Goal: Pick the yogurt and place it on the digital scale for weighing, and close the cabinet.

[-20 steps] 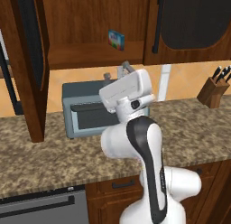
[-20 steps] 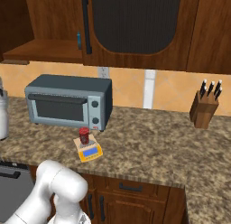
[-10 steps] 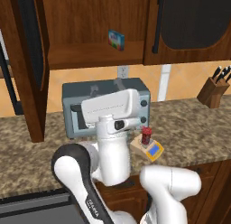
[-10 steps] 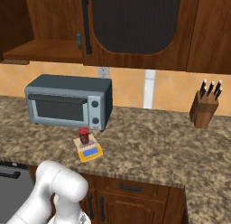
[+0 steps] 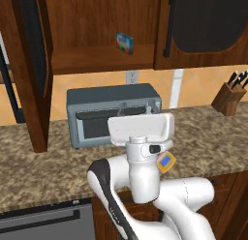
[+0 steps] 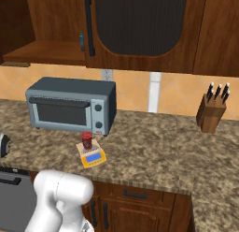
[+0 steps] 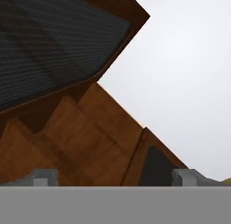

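The yogurt [image 6: 87,140] sits upright on the digital scale [image 6: 92,155] on the bench [image 6: 154,147], just in front of the grey toaster oven [image 6: 71,110], so I judge the weighing half done. What has changed over the last second is the arm: it has swung down and to the right, toward the scale, its white body now rising in front of the toaster oven in the left base view and covering most of the scale there. In the hand view my tool [image 7: 115,178] points up at dark brown cabinet wood, its two tips standing wide apart with nothing between them, so it is open and empty. The cabinet [image 5: 101,31] is not shut: its left door [image 5: 30,65] stands swung out, and the shelf with the blue-green box [image 5: 125,42] is exposed. To me that leaves closing this door as the remaining step.
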